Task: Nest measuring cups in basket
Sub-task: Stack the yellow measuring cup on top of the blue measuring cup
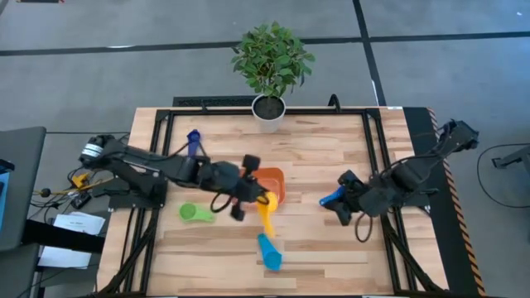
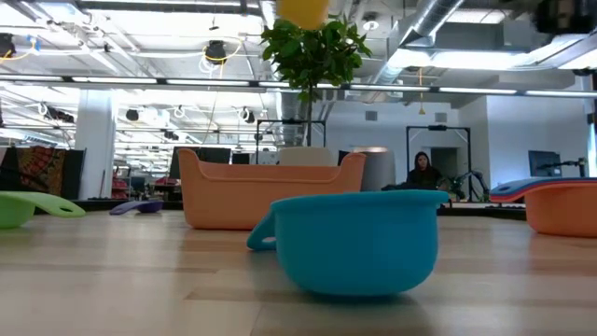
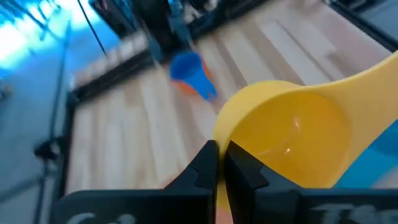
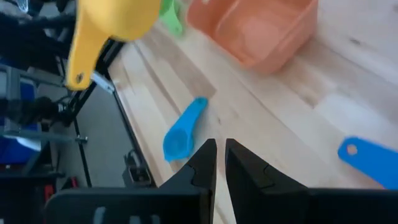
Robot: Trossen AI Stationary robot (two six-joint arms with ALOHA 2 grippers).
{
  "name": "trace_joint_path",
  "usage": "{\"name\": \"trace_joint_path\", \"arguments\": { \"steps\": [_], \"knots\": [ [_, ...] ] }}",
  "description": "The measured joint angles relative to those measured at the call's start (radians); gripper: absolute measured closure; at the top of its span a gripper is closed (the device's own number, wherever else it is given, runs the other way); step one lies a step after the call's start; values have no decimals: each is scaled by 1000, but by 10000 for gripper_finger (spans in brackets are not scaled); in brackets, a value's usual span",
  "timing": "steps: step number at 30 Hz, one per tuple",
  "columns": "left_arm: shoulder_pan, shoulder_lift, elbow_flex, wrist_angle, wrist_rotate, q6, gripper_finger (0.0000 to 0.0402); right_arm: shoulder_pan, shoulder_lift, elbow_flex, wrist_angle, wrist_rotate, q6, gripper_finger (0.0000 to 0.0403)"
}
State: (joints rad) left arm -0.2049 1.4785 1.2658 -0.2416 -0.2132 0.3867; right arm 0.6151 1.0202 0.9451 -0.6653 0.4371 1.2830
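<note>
I had the left gripper (image 1: 263, 201) clamped on the rim of the yellow cup (image 1: 266, 211), its 2 dark fingers (image 3: 211, 163) pinched together with the yellow bowl between them, and in the low view that cup (image 2: 301, 10) hung well clear of the table. From there the basket (image 1: 277, 184) lay just beside the gripper, on the side toward the plant, its near wall all but under the jaws, so the relation I cared about was that short step back over the rim. The yellow cup's long axis ran roughly from the basket toward my edge of the table, handle trailing away from the basket, and I judged the bowl would have to be carried across the rim before any release. Farther out along the same line the light blue cup (image 1: 269, 252) lay on the boards, its handle pointing back toward the yellow one. The green cup (image 1: 195, 213) sat on the left arm's side and the dark blue cup (image 1: 194, 138) lay farther back. The right gripper (image 1: 344, 207) waited well apart on the other side, fingers (image 4: 205, 163) nearly together on nothing I could see, with a blue cup (image 1: 331, 198) just beside it. The left arm was plainly the nearer one to the basket.
</note>
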Motion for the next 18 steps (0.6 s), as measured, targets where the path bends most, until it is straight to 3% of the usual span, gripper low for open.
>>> {"name": "trace_joint_path", "arguments": {
  "steps": [3, 9, 13, 18],
  "knots": [
    [38, 64, 25, 72, -19, 39, 400, 66, -15, 0, -44, 54, 73, 345],
    [89, 232, 235, -18, -106, -32, 401, 138, -22, 0, -35, 274, 107, 340],
    [106, 327, 421, -177, -101, -37, 401, 96, -40, 0, -31, 275, 68, 311],
    [131, 425, 607, -351, -58, -39, 401, -19, -50, 0, 70, 171, -83, 249]
  ]
}}
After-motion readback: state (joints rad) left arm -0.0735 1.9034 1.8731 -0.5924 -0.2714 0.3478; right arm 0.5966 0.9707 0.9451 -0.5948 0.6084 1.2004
